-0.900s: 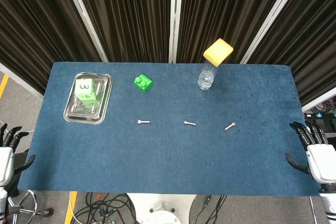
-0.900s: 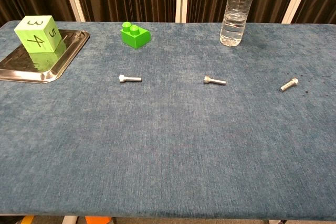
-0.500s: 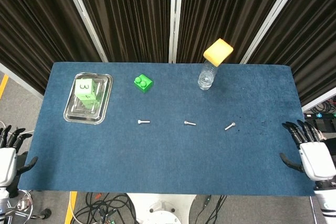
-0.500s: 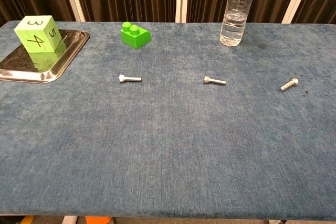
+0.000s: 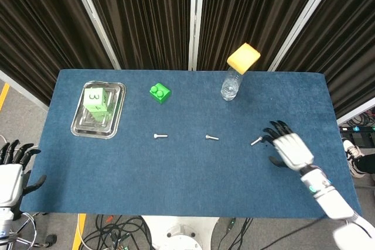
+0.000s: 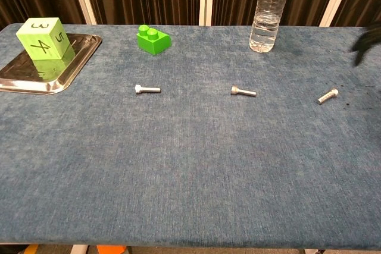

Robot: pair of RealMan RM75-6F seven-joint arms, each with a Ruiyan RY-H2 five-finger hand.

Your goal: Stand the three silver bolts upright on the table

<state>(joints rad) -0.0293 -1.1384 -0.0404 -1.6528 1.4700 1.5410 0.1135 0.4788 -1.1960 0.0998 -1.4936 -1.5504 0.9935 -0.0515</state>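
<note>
Three silver bolts [image 5: 160, 136] [image 5: 211, 137] [image 5: 256, 141] are lying flat in a row on the blue table [image 5: 176, 174] in the head view. The right hand [image 5: 288, 149] is hovering just beside the rightmost bolt, fingers spread, holding nothing. The left hand [image 5: 12, 168] is waiting off the table's corner, fingers apart.

In the chest view, all three bolts are lying on their sides, and dark fingertips [image 6: 368, 43] are showing at the right edge.

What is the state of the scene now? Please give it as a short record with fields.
bolts: left bolt, middle bolt, right bolt, all lying flat
right hand: open, above the table beside the right bolt, holds nothing
left hand: open, off the table's left edge
tray: holds green cube
others: green brick, bottle
</note>
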